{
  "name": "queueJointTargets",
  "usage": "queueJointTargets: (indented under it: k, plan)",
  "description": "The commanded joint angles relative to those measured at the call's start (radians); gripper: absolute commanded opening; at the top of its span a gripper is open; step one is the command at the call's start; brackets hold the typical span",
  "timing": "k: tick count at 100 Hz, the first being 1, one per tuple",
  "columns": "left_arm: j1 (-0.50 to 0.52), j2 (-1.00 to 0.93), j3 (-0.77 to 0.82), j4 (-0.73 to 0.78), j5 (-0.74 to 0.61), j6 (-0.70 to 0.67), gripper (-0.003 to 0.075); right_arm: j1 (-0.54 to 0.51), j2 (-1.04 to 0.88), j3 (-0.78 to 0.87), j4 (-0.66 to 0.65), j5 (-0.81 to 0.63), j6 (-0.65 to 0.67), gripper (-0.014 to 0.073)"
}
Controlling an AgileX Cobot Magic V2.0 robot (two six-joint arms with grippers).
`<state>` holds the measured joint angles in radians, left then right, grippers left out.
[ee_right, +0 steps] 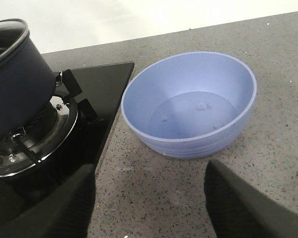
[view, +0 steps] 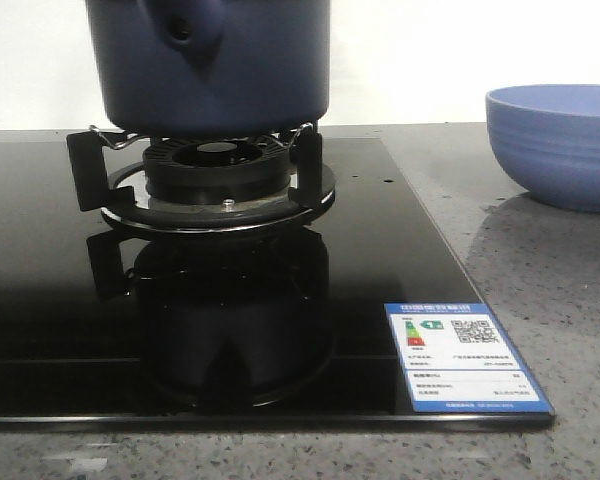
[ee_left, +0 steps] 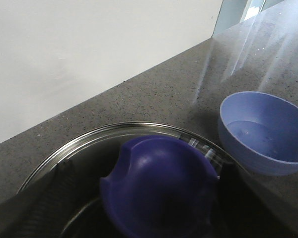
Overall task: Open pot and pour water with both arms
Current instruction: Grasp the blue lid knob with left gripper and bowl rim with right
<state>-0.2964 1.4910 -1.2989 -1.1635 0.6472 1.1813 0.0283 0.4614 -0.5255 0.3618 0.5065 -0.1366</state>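
The dark navy pot (view: 210,70) stands on the gas burner (view: 218,170), its handle stub with the round hole (view: 185,30) facing the front camera. A glass lid (ee_left: 139,127) with a steel rim and a dark blue knob (ee_left: 159,183) covers it. My left gripper (ee_left: 146,171) hangs open over the lid, one dark finger on each side of the knob, the left one clearly apart from it. My right gripper (ee_right: 149,198) is open above the counter, on the near side of the light-blue bowl (ee_right: 188,109). Neither gripper shows in the front view.
The light-blue ribbed bowl (view: 555,145) sits on the speckled grey counter (view: 540,300) right of the black glass hob (view: 40,300); it seems to hold a little clear water. An energy label (view: 465,355) is stuck on the hob's front right corner. A white wall runs behind.
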Motion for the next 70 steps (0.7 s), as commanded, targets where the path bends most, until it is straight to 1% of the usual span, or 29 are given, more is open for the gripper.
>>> queueJointTargets:
  k: [1,7,23,30,47,54,70]
  plan:
    - [-0.009,-0.013,-0.053,-0.050,-0.005,0.007,0.0542,0.002,0.012,-0.036,0.005,-0.078,-0.012,0.0428]
    - [-0.009,-0.010,-0.055,-0.052,-0.005,0.034,0.0542,0.002,0.012,-0.036,0.005,-0.078,-0.012,0.0428]
    - [-0.009,-0.006,-0.055,-0.051,0.005,0.052,0.0542,0.002,0.012,-0.036,0.005,-0.078,-0.012,0.0428]
    - [-0.009,-0.002,-0.055,-0.051,0.039,0.077,0.0542,0.002,0.012,-0.036,0.005,-0.078,-0.012,0.0428]
    - [-0.009,0.003,-0.055,-0.051,0.048,0.085,0.0542,0.002,0.012,-0.036,0.005,-0.078,-0.012,0.0428]
    - [-0.009,0.003,-0.055,-0.057,0.073,0.125,0.0542,0.002,0.012,-0.036,0.005,-0.076,-0.012,0.0428]
    - [-0.009,0.003,-0.055,-0.057,0.034,0.128,0.0541,0.002,0.012,-0.036,0.005,-0.073,-0.012,0.0428]
